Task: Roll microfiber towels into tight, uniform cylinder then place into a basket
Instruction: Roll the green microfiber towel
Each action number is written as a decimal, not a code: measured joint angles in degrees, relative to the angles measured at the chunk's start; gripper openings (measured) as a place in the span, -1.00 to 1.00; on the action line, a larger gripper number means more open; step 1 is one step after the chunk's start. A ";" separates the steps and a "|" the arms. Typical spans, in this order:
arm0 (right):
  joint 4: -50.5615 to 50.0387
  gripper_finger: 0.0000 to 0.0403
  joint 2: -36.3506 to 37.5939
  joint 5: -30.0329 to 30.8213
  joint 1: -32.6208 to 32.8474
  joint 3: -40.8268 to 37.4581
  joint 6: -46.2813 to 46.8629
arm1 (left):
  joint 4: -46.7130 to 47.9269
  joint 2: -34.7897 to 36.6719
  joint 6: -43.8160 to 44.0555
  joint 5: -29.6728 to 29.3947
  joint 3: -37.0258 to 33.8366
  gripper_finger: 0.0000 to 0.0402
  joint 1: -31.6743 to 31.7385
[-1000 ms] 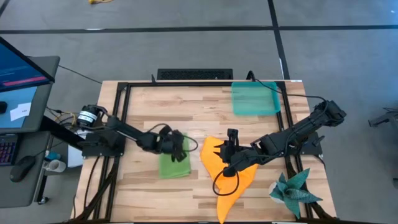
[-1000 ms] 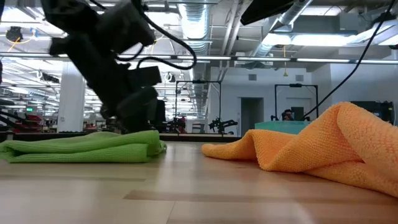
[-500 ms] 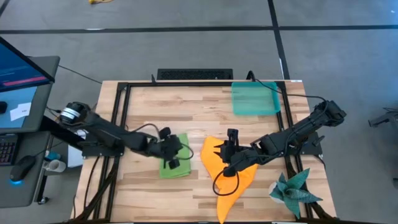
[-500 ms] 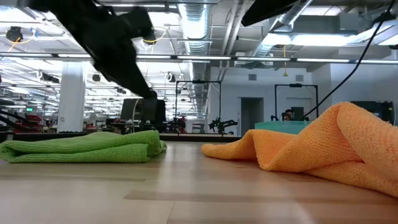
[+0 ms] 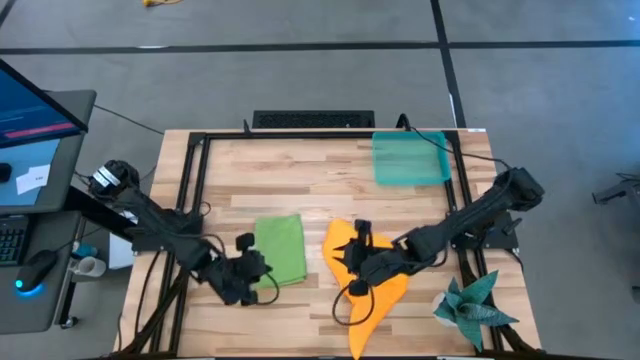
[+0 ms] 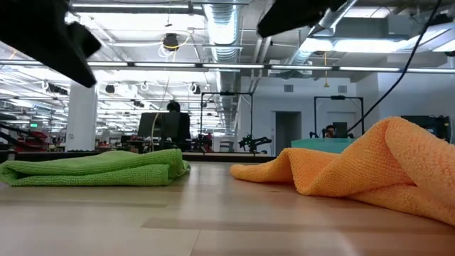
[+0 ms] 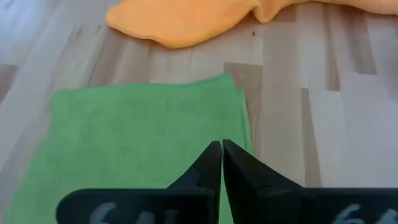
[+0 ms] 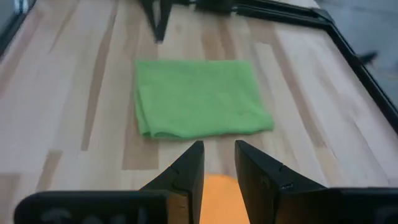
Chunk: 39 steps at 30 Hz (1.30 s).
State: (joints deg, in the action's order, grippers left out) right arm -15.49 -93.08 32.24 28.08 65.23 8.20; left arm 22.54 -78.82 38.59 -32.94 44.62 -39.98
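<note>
Left arm reaches low from the desk's [image 5: 320,170] left edge toward the near side, forearm angled in; left tool [image 5: 247,272] sits just left of the green towel's near corner, off the cloth, fingers [image 7: 210,163] pressed together with nothing between them. Green towel [image 5: 280,250], one, folded flat into a neat rectangle, lies left of centre; in the low view it shows as a low layered pad [image 6: 99,168]. Orange towel [image 5: 368,285], one, just right of the green one and apart from it, crumpled and humped, one pointed end trailing to the near edge of the desk. Right arm stretches from the right edge across toward the middle, elbow high near the frame rail; right tool [image 5: 358,262] hovers over the orange cloth, fingers [image 8: 189,169] a narrow gap apart, gripping nothing, orange showing below the gap. Basket [image 5: 408,158], one, translucent teal, rests at the far right of the desk, well apart from both towels, nothing in it. Dark teal spiky potted plant sits at the near right corner. Monitor [image 5: 35,110] stands off the left side.
</note>
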 joint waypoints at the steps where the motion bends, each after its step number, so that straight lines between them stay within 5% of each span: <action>1: 2.38 -0.45 -1.49 0.04 -0.05 0.00 -2.39 | 0.38 0.01 0.81 -1.00 0.00 -0.98 -1.20; 8: 16.85 -0.45 -9.84 -1.88 -2.28 2.73 -15.31 | 3.11 -0.01 5.63 -1.29 0.00 -0.99 -6.81; 23: 16.89 -0.42 -18.03 -8.50 -5.60 9.42 -16.21 | 22.98 -0.03 8.00 -4.13 11.80 -1.00 -10.18; 39: 18.61 -0.02 -18.03 -8.99 -5.73 9.42 -16.19 | 19.49 -0.05 5.17 -4.29 7.10 -0.96 -9.25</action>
State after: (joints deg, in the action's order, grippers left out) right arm 3.12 -111.11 23.25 22.35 74.65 -7.99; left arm 42.04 -78.87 43.76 -37.23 51.72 -49.23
